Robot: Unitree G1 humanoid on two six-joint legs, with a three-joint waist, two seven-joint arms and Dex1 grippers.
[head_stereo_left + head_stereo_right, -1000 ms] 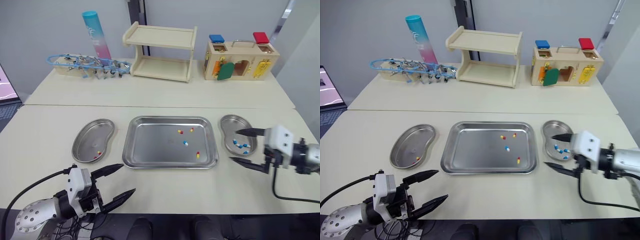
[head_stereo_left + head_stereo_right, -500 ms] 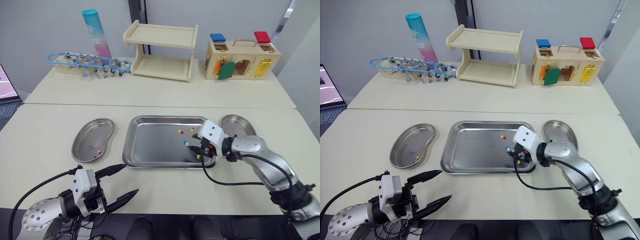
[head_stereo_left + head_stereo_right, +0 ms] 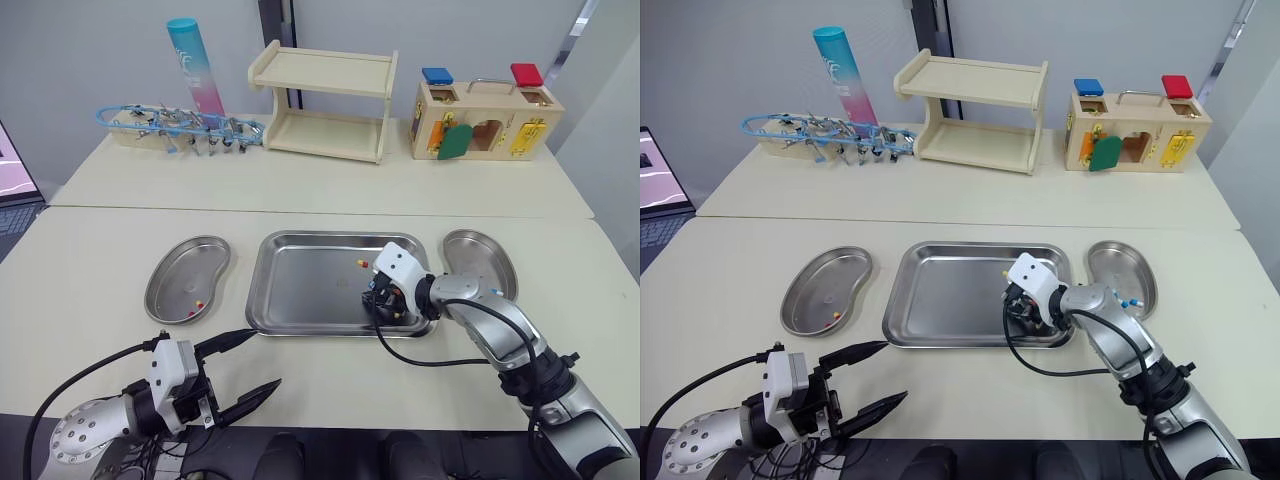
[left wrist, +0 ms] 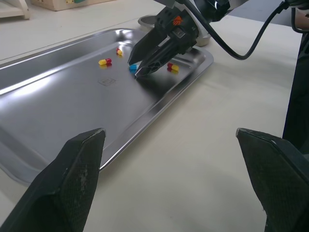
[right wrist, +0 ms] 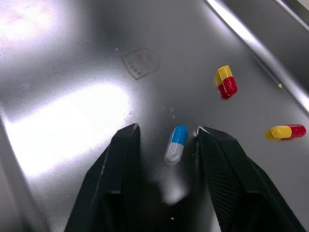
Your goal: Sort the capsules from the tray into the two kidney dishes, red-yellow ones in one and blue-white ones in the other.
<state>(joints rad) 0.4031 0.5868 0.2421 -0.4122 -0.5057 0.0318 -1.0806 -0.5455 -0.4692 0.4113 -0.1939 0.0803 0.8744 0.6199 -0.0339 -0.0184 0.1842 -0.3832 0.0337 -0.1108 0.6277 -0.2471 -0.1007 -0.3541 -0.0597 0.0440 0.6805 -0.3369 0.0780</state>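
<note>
Blue-white capsule (image 5: 175, 143) lies flat on the tray (image 3: 300, 328) floor, in the tray's right half, about midway btwn its near and far edges. R gripper (image 5: 167, 130) is down inside the tray w/ its two black fingers spread and straddling the capsule, one finger each side, nothing pinched yet.

The capsule's long axis runs approx along the fingers, i.e. across the closing line, so the jaws would meet its narrow sides, not its ends. Blue end sits about level w/ the fingertips; white end points back toward the wrist. It's off-centre btwn the fingers, close to one and w/ a clearer gap to the other. Can't tell if it touches the close one.

Judgement: closing should catch it. The nearer finger may nudge it first, though, and a smooth capsule on polished steel could roll or skid out.

Red-yellow capsules (image 5: 226, 81) lie elsewhere on the tray floor, near but outside the grip.

L gripper (image 3: 262, 358) hovers off the tray's near-left corner, fingers spread, empty, well apart from the capsule. R arm is plainly the nearer one.

Right kidney dish (image 3: 480, 255) sits just beside the tray's right edge. It's the likely drop spot, as blue-white ones seem to lie in it. Left kidney dish (image 3: 185, 270), beside the tray's left edge, holds red-yellow ones.
</note>
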